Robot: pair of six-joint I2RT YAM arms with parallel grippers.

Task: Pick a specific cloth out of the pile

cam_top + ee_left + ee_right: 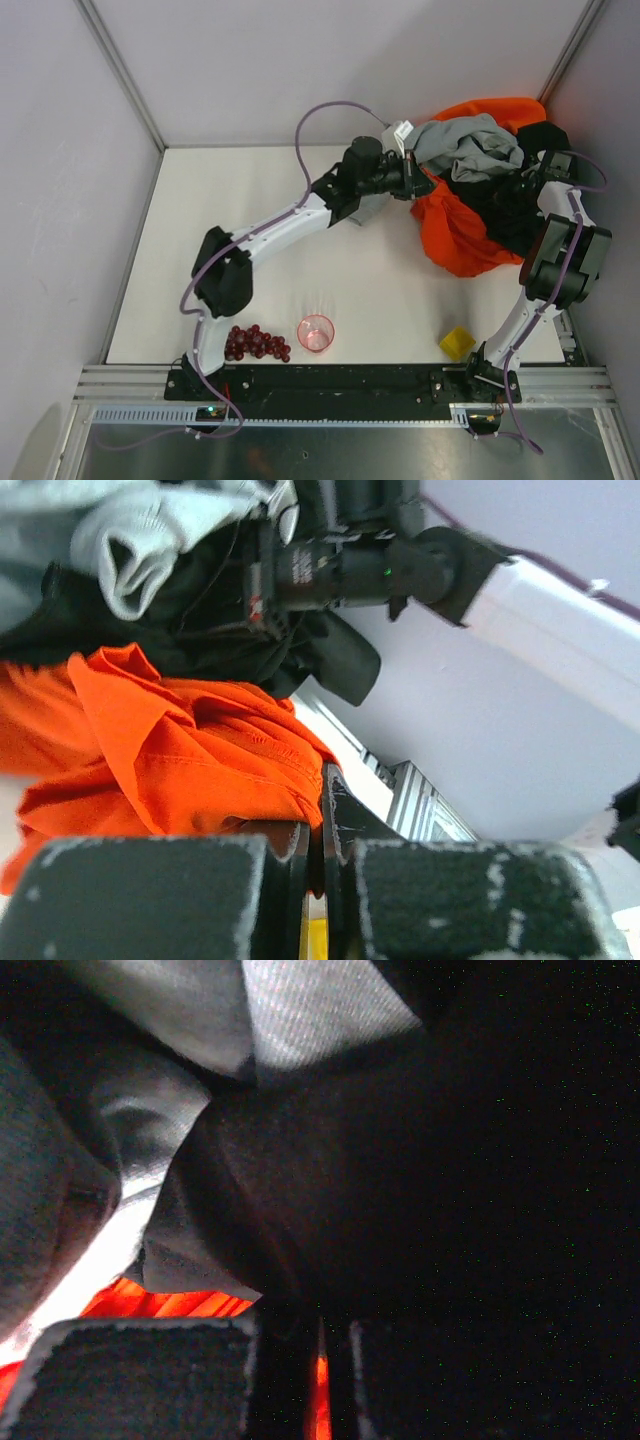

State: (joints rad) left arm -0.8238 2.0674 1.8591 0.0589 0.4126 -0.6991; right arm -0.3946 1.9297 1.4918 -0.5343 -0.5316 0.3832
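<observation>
The pile (470, 150) lies at the back right: a grey sweatshirt (130, 540), black cloth (500, 215) and bright orange cloth (500, 108). The cloth (455, 235), deep red-orange, spreads from under the pile toward the table's middle. My left gripper (415, 182) is at its upper left corner. In the left wrist view it (320, 815) is shut, with the hem of the cloth (200, 750) nipped at the fingertips. My right gripper (524, 182) is buried in the black cloth. In its wrist view it (325, 1320) is shut, with black cloth (400, 1160) pressed against it and an orange sliver in the slit between the fingers.
A pink cup (316, 333), a bunch of dark red grapes (257, 343) and a small yellow block (457, 343) sit near the front edge. The pile lies in the corner between the back and right walls. The right arm's wrist (350, 565) hangs just above the cloth.
</observation>
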